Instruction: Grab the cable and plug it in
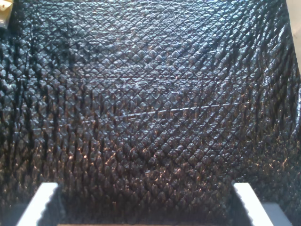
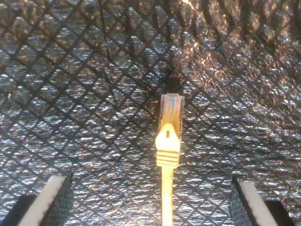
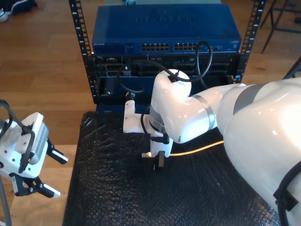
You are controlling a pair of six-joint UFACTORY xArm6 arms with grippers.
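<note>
My second gripper [image 2: 150,200] hovers wide open, empty, over the cable [image 2: 168,141] plug. My first gripper [image 1: 146,205] open, empty. Risk: fingers closing off-centre, skewing plug.

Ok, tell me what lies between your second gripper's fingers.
In the second wrist view, the cable lies on the black mat midway between my second gripper's fingers, touching neither.

glossy white rounded arm [image 3: 188,115] with a grey joint band and black cables looped over it. my second gripper [image 2: 150,200] has white fingers [image 2: 47,202] with black ridged pads; my first gripper [image 1: 150,205] looks alike.
</note>
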